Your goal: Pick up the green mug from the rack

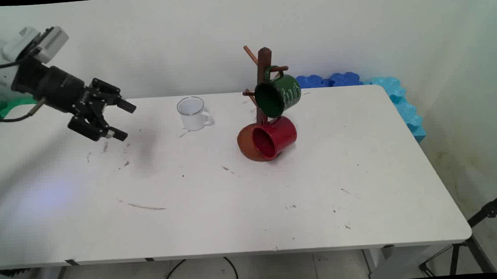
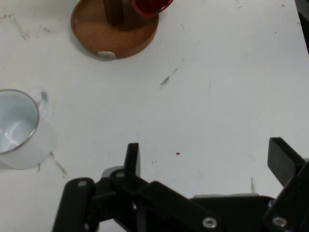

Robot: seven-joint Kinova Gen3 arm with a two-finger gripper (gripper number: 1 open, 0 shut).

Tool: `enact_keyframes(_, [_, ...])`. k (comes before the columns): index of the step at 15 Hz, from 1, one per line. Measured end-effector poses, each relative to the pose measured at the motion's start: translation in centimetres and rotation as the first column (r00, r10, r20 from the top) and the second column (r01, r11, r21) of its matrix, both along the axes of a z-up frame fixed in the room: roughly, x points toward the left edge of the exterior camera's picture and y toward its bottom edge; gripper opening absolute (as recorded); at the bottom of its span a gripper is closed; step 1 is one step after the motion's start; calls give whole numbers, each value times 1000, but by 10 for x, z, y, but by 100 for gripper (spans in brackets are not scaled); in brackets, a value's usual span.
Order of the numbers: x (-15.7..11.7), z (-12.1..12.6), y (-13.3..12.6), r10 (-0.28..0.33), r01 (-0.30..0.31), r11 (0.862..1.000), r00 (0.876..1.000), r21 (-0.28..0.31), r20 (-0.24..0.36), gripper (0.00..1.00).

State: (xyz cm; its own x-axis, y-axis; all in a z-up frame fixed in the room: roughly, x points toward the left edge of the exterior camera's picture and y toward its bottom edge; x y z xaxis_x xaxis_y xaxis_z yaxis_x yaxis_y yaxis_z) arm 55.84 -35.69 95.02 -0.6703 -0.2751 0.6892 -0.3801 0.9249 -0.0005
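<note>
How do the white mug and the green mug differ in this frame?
The white mug stands upright on the table, mouth up; the green mug hangs tilted on the wooden mug tree, mouth facing the camera. The white mug is plain with a thin dark rim; the green mug carries pale markings on its side. The white mug is nearer the open, empty claw. Both look like enamel mugs with one handle.

The hand (image 2: 205,159) hangs over bare white desk (image 2: 227,87), its two black fingers (image 2: 133,158) spread wide apart with nothing between them. A white mug (image 2: 19,128) with a metal rim stands upright at the picture's left edge. At the top sits a round wooden base (image 2: 116,29) with a post, a red mug (image 2: 150,7) just beside it.
</note>
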Motion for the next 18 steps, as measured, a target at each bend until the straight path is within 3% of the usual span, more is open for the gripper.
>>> enact_keyframes(5, [-36,5,-8,64,-63,998,996,21,-66,100])
enact_keyframes(9, [-87,21,-16,133,-127,990,984,59,-117,100])
enact_keyframes(18, [-210,26,-20,295,-261,949,932,176,-209,100])
